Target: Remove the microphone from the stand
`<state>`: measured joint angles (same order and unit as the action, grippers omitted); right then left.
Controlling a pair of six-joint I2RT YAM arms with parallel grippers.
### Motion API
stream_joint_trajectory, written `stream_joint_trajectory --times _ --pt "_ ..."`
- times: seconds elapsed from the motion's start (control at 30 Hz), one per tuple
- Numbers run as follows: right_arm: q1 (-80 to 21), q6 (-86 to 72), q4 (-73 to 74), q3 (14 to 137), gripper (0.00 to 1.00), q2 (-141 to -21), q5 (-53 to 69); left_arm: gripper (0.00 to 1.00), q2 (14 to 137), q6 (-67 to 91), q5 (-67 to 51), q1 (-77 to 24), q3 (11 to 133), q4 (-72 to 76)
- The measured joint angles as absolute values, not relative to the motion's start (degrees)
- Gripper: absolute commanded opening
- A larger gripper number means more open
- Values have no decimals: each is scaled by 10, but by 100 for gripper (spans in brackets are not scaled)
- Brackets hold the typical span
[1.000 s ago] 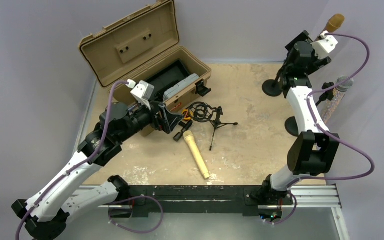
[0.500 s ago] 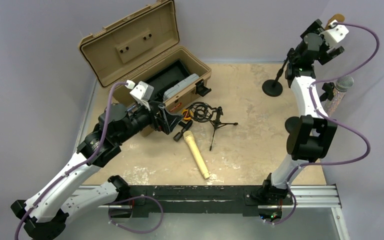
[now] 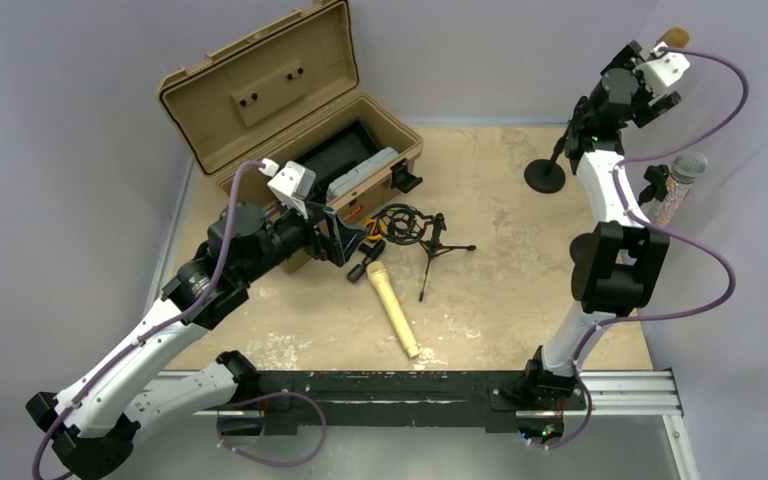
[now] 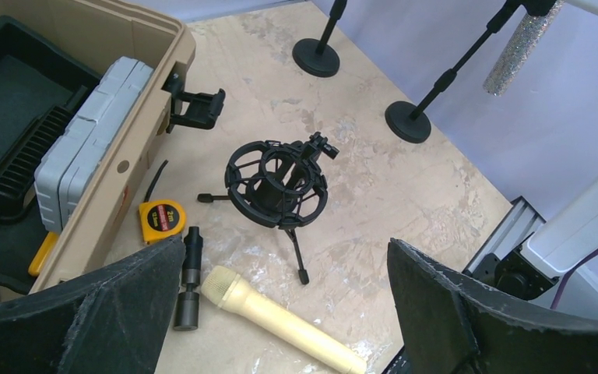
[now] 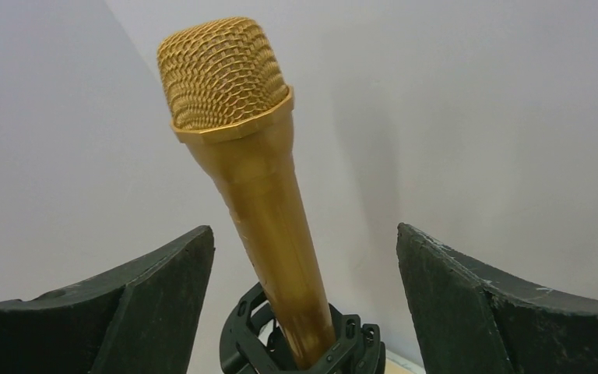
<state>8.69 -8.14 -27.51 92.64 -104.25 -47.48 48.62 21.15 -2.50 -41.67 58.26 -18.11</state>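
A gold microphone (image 5: 257, 179) stands upright in the black clip (image 5: 311, 351) of a stand whose round base (image 3: 545, 176) rests at the back right of the table. My right gripper (image 5: 302, 232) is open around the microphone's body, with a gap on each side, and neither finger touches it. From above, only the microphone's tip (image 3: 672, 37) shows past the right wrist (image 3: 645, 75). My left gripper (image 4: 286, 243) hangs open and empty over the middle of the table.
A second stand (image 4: 409, 123) holds a silver glitter microphone (image 3: 688, 168) at the right edge. A cream microphone (image 3: 392, 305), a shock mount on a small tripod (image 3: 405, 225), a yellow tape measure (image 4: 162, 220) and an open tan case (image 3: 290, 120) lie around the left gripper.
The right wrist has risen and swung right until it reached the gold microphone, which it now mostly hides from above. The left gripper has barely moved.
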Motion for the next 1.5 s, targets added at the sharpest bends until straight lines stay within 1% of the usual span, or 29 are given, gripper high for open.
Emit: stream_joint_trajectory --times 0.3,0.47,0.73,0.9,0.97,1.13,1.3,1.5 --pt "87 -120 -342 880 85 -1040 -520 98 488 203 -17 -417 583 -182" --pt "86 -133 -391 850 84 -1040 -551 98 489 199 -14 -417 583 -181" --pt "84 -141 -418 839 96 -1039 -562 98 492 199 -12 -418 583 -181" --pt "76 -143 -419 839 97 -1039 -565 98 495 199 -12 -418 583 -182" --pt "68 -143 -417 839 98 -1039 -571 98 495 199 -12 -418 583 -182" --pt "49 -135 -416 840 99 -1039 -599 98 495 199 -12 -418 583 -182" --pt "44 -132 -417 857 97 -1048 -636 98 495 199 -12 -420 583 -182" --pt "27 -120 -424 894 97 -1091 -681 98 494 198 -10 -424 583 -183"
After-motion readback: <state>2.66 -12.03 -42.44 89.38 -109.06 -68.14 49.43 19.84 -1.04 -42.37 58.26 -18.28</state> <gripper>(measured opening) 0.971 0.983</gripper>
